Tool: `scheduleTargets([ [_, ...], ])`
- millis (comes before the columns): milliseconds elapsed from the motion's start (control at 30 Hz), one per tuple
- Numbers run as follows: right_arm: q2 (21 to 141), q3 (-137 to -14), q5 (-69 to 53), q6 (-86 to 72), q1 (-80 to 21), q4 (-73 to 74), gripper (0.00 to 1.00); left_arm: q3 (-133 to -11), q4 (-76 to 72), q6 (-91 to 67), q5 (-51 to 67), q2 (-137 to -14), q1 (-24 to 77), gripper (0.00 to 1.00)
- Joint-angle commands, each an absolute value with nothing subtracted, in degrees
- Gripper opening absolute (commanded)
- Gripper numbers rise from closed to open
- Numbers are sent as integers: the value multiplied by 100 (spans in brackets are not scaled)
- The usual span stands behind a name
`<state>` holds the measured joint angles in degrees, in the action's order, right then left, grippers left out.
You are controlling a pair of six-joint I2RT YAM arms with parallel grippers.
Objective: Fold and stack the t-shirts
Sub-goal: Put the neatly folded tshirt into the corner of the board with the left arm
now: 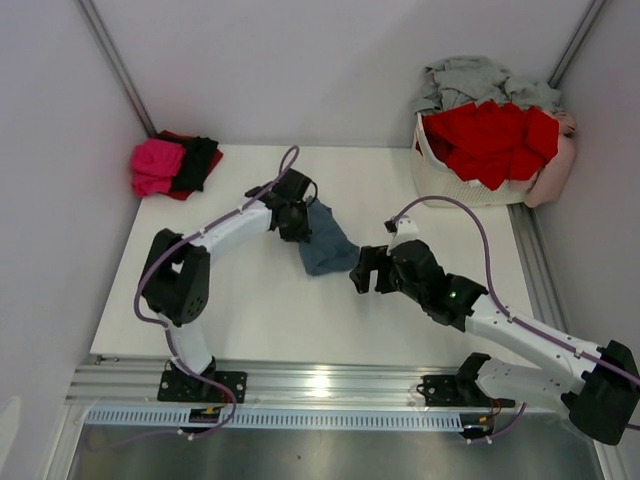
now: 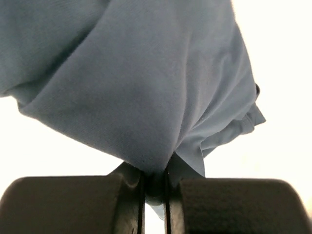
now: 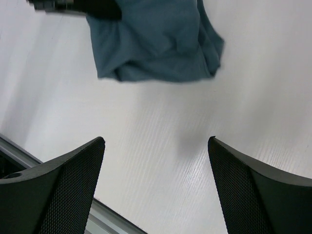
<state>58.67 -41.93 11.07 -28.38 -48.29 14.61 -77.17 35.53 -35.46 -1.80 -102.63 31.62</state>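
Observation:
A slate blue-grey t-shirt [image 1: 326, 246] hangs bunched from my left gripper over the white table, and its cloth [image 2: 146, 83] fills the left wrist view. My left gripper [image 1: 296, 222] is shut on a fold of that shirt at its upper left end, the cloth pinched between the two fingers [image 2: 122, 204]. My right gripper [image 1: 366, 272] stands open just right of the shirt [image 3: 156, 44], above bare table, with nothing between its fingers [image 3: 73, 180]. A pile of magenta-pink [image 1: 156, 166], black [image 1: 200, 160] and red shirts sits at the far left.
A white lattice basket [image 1: 440, 170] at the back right holds red shirts [image 1: 495, 135] and pale grey ones [image 1: 470, 80], with pink cloth hanging over its right side. A metal rail [image 1: 330, 385] runs along the near table edge. Walls close in on both sides.

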Motion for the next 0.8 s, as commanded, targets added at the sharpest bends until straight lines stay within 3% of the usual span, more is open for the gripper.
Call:
scheduleTargets([
  [0, 5740, -4456, 1090, -2716, -4781, 1266, 90, -8541, 4402, -2883, -378, -10766, 2462, 1],
  [167, 5599, -4403, 1090, -2742, -4764, 1344, 89, -9464, 4877, -2769, -44, -11442, 1715, 1],
  [500, 5362, -4403, 1134, -2839, -4746, 1599, 88, -13013, 6248, -2777, 202, -13262, 1029, 0],
  [767, 5107, -4377, 1187, -2988, -4746, 1819, 86, -13298, 5793, -2918, 896, -13632, 326, 0],
])
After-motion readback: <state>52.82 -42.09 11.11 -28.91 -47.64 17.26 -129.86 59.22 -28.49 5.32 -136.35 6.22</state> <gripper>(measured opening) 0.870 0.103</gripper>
